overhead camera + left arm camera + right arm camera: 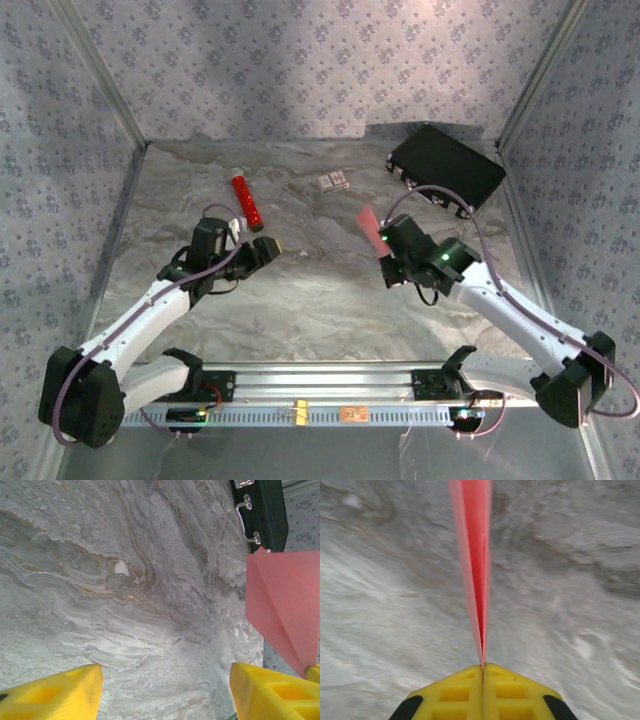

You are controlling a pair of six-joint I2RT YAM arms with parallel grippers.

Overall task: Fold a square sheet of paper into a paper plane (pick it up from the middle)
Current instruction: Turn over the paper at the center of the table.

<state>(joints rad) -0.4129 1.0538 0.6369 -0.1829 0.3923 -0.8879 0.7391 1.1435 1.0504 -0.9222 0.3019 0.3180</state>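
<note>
**Q:** What does the figure show, from the carrying surface down?

**A:** A marbled counter [320, 320], with a black case [447, 168] at its far right corner, and two arms. The right claw [482, 667] is pressed fully together on the paper plane [476, 565]. The plane is folded flat along its centre crease and held above the counter, right of centre, near the case. The left claw [166, 680] stands wide with nothing between its fingers, left of centre and apart from the paper.

**Q:** How is the step best done?

**A:** The fold appears made and likely needs only sharpening or a second grip.
- Hold the right pinch on the crease so the wings cannot spring apart.
- Bring the left claw in wide and square to the crease.
- Close it at mid-length, not at the tip.

Thin paper probably buckles if pulled between two grips.
</note>
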